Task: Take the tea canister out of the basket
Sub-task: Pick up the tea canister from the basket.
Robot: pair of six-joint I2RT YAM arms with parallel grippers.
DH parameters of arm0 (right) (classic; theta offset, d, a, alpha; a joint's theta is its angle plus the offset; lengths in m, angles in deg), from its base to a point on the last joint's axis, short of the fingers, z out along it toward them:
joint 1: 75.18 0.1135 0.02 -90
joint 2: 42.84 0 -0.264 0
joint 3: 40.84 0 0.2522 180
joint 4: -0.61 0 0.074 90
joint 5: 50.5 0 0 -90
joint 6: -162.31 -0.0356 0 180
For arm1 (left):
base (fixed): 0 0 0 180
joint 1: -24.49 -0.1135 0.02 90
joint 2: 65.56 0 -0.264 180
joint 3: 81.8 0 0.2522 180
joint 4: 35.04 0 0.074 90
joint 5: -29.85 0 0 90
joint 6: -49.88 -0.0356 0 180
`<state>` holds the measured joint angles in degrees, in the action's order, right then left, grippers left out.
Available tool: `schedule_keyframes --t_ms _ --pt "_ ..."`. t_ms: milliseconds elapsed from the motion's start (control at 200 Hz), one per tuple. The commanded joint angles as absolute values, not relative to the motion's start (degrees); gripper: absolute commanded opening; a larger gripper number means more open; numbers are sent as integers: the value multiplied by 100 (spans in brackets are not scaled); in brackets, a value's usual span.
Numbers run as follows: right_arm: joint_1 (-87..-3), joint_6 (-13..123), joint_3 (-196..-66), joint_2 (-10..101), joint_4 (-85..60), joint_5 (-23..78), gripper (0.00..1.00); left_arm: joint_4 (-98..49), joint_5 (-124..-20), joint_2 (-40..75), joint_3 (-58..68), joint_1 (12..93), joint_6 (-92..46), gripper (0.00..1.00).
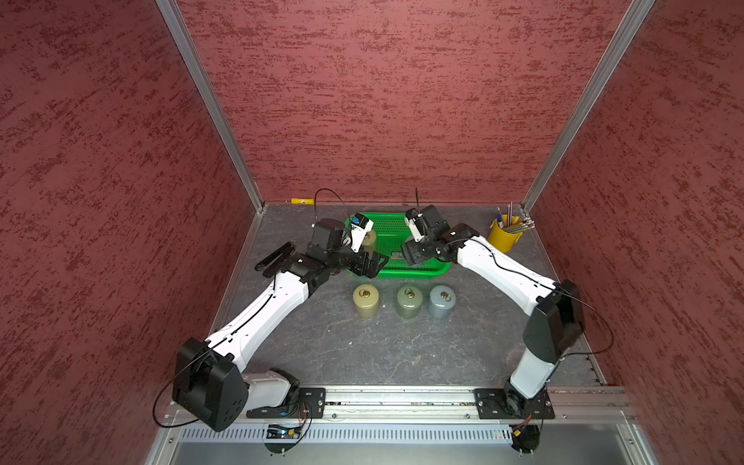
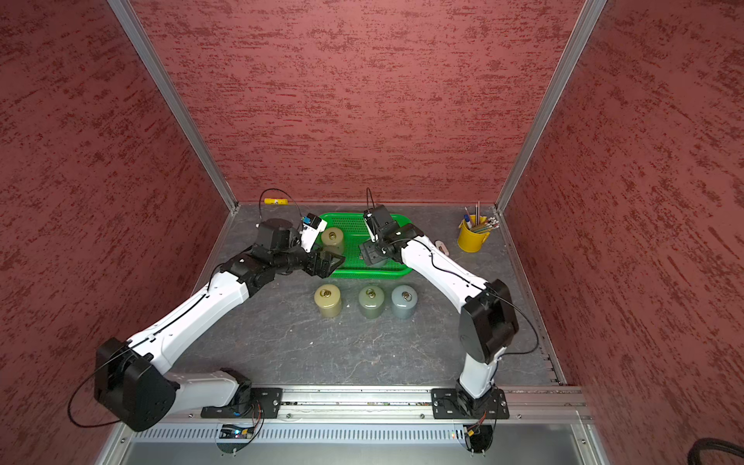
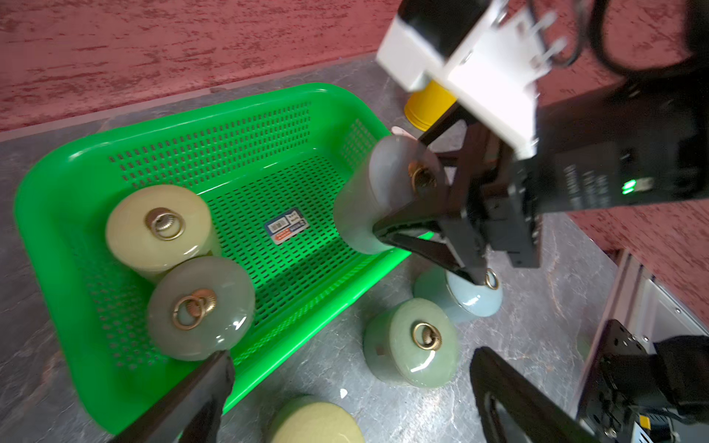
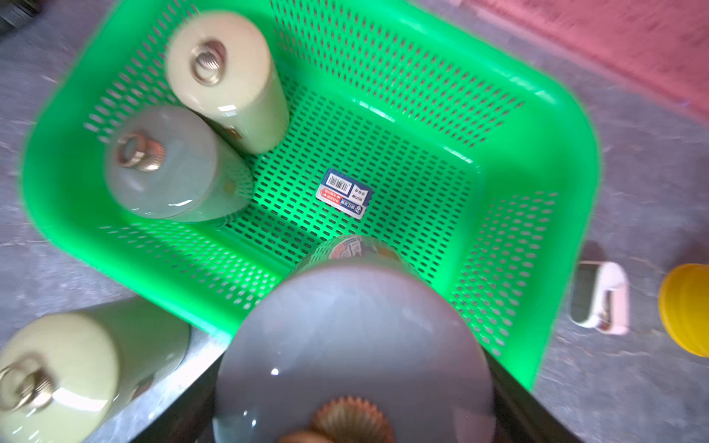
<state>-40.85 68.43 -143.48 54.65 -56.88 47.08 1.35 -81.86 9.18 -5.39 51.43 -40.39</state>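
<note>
The green basket stands at the back middle of the table. My right gripper is shut on a grey tea canister, held tilted over the basket's front right corner; I cannot tell whether its base touches the floor. A cream canister and a grey-green one stand side by side at the basket's left end. My left gripper hangs open at the basket's front left corner, holding nothing.
Three canisters stand in a row on the table before the basket: yellowish, green, blue-grey. A yellow pencil bucket is at the back right, a small white object beside the basket, and a yellow marker at the back wall.
</note>
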Motion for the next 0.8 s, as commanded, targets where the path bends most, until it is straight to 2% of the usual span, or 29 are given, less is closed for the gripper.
schedule_keyframes --t_ms 0,190,326,576,796 --pt "-4092 6747 -13983 4572 -5462 4842 0 324 -8583 959 -380 5345 -4437 100" --pt "-4021 6546 -12858 2924 -5849 4740 0 313 -9237 984 -383 5566 -4655 100" --pt "-4001 6400 -12377 2205 -6410 4705 0 275 -9509 1059 -337 5779 -4731 100" --pt "-3805 5656 -11454 1561 -6826 4492 0 237 -9445 1321 -230 6142 -4781 100" --pt "-3451 5184 -10779 1386 -6471 4433 0 348 -9403 1437 -151 6220 -4814 100"
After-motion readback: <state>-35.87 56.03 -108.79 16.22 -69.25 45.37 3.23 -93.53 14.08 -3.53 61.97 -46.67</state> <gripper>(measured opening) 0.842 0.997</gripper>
